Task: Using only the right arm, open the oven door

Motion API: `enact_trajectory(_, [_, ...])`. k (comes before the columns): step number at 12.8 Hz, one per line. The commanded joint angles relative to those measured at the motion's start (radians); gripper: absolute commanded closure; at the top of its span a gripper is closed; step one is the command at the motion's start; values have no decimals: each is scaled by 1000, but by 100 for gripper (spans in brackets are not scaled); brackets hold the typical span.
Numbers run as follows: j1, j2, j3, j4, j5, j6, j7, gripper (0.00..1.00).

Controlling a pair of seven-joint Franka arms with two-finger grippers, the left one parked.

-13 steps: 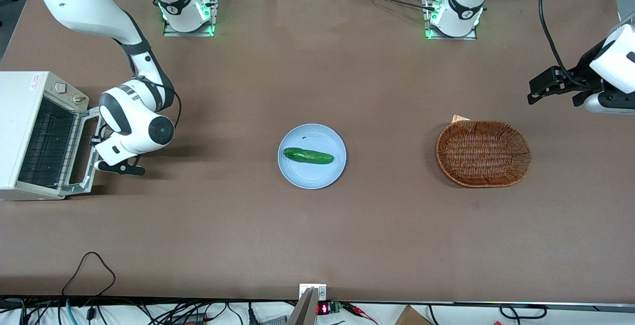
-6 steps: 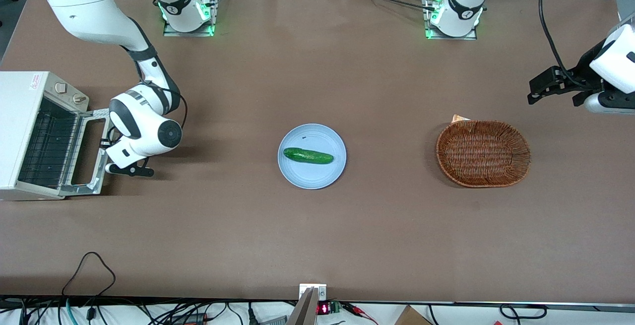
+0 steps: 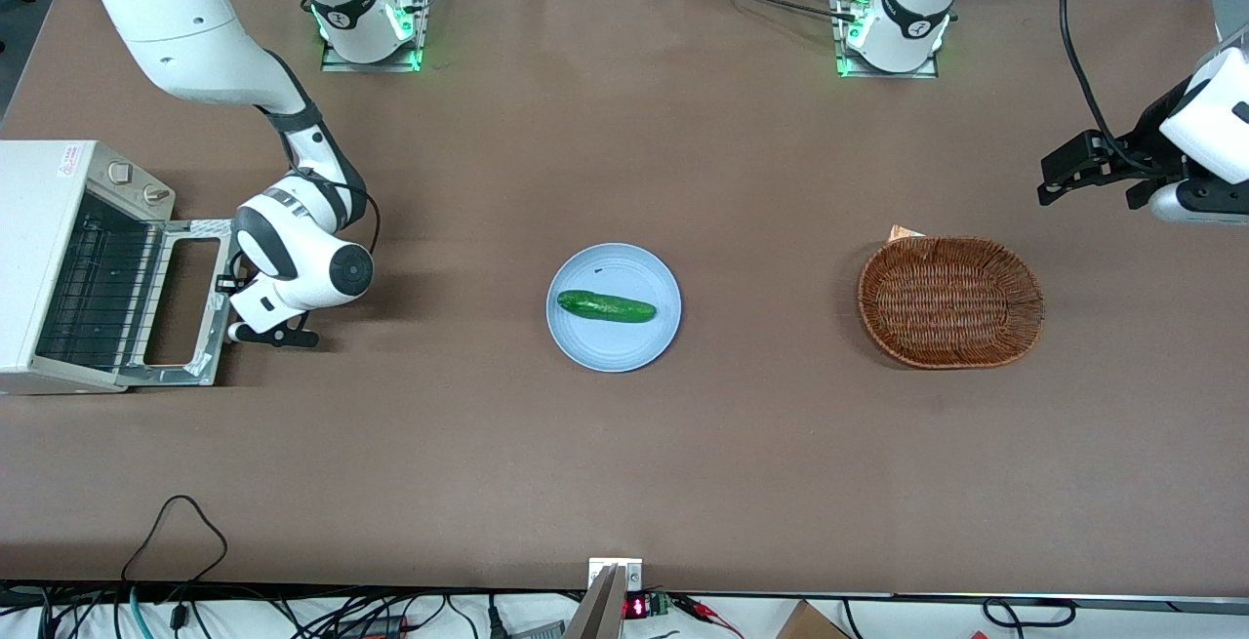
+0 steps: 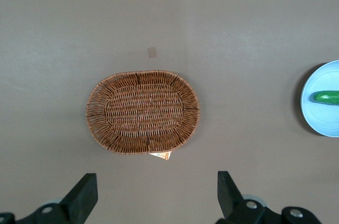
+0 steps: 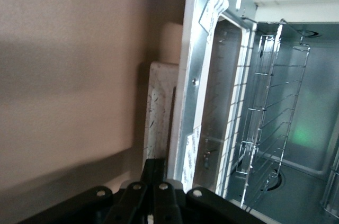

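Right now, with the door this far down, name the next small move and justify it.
Probably let go and back the end effector off toward the plate: the oven door already lies nearly flat in front of the oven, its rack exposed, so little opening seems left.

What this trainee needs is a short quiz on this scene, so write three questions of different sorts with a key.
1. True or false: the long green cucumber lies on the round pale blue plate.
2. Choose one: the silver-framed glass oven door of the off-white toaster oven is (A) shut upright, (B) lying open and lowered toward the table, (C) off the oven.
3. Fill in: the right arm's black two-finger gripper is at the door's free edge, while the oval brown wicker basket lies toward the ___ arm's end of the table.

Key: 1 true; 2 B; 3 left.
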Motion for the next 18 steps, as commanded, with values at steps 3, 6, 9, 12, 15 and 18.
enact_trajectory(3, [10,18,-16,11,5,-21,11,97])
enact_trajectory(6, [10,23,-16,12,5,-19,10,97])
enact_trajectory(9, [8,23,-14,25,20,-16,5,97])
enact_trajectory(12, [12,21,-14,80,147,-19,-5,97])
enact_trajectory(15, [21,20,-14,119,239,-25,-15,97])
enact_trajectory(18, [30,-9,-14,184,412,-66,-91,86])
